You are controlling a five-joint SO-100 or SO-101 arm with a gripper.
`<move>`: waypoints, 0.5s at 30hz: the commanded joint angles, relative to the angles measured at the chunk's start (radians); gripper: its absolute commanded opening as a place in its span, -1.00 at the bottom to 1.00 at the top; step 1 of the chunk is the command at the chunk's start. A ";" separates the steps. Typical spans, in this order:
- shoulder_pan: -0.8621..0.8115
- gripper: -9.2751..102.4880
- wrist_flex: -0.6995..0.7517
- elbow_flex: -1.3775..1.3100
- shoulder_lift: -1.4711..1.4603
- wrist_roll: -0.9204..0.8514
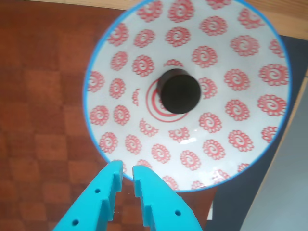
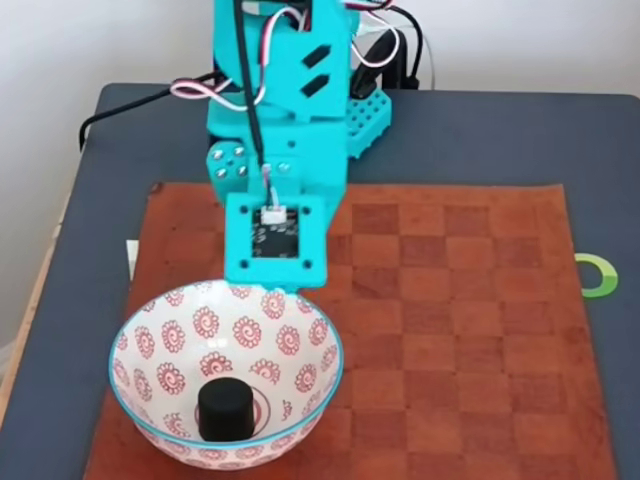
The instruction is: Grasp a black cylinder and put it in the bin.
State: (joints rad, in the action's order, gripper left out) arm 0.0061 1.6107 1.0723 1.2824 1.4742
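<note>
The black cylinder point(image 1: 179, 91) stands upright in the middle of the bin point(image 1: 240, 96), a white bowl with red spirals and a blue rim. In the other view my turquoise gripper point(image 1: 127, 167) enters from the bottom edge, its tips just over the bin's near rim, well clear of the cylinder. Its fingers point(image 1: 144, 192) are almost together with nothing between them. In the fixed view the cylinder point(image 2: 225, 410) sits at the bottom of the bin point(image 2: 300, 350) at the front left, and the arm point(image 2: 275, 200) leans over the bin's far rim, hiding the fingers.
The bin rests on a brown checkered mat point(image 2: 450, 330) on a dark table point(image 2: 600, 150). A small green ring mark point(image 2: 598, 275) lies at the right edge. Cables run behind the arm's base point(image 2: 370, 110). A pale wooden edge point(image 1: 293, 29) borders the table.
</note>
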 commanded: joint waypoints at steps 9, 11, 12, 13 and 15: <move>0.091 -0.83 0.008 0.321 0.443 0.067; 0.115 -0.83 0.005 0.419 0.520 0.087; 0.129 -0.83 0.002 0.469 0.558 0.101; 0.147 -0.83 0.000 0.517 0.594 0.123; 0.183 -0.83 0.000 0.606 0.663 0.173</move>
State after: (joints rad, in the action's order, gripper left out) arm 0.1580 1.6168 1.5907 1.8208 1.6107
